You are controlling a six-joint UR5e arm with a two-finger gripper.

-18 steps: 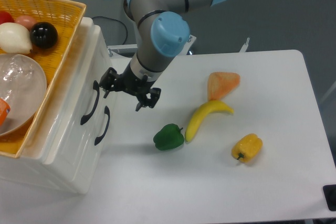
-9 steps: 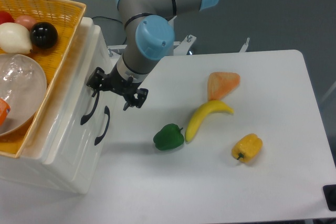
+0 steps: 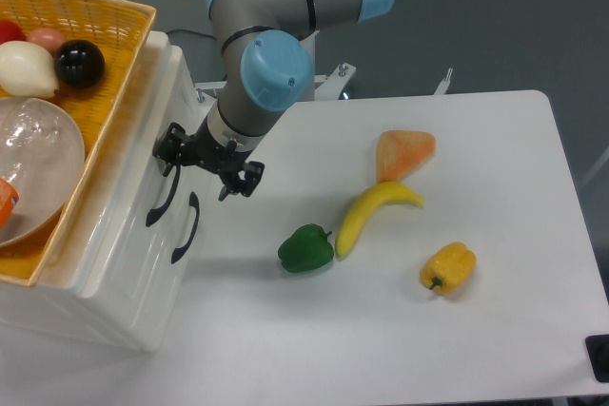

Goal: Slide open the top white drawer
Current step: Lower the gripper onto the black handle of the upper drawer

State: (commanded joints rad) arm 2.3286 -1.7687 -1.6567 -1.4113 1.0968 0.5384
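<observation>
The white cabinet stands at the left with its front tilted toward me. The top white drawer (image 3: 136, 166) carries a curved black handle (image 3: 161, 197) and looks pushed in, flush with the cabinet front. The lower drawer's handle (image 3: 186, 229) sits just to its right. My gripper (image 3: 206, 166) hangs right in front of the drawer front, open, with nothing between its fingers. Its left fingertip (image 3: 171, 149) is at the upper end of the top handle; whether it touches I cannot tell. The right fingertip (image 3: 240, 181) is over the table.
A yellow wicker basket (image 3: 112, 21) with balls and a clear bowl (image 3: 38, 164) rests on the cabinet. On the white table lie a green pepper (image 3: 305, 248), a banana (image 3: 373, 211), an orange wedge (image 3: 403, 153) and a yellow pepper (image 3: 447, 268).
The gripper has moved left toward the cabinet, from over the table to the top handle's upper end. It stays open. The drawers and the food have not moved.
</observation>
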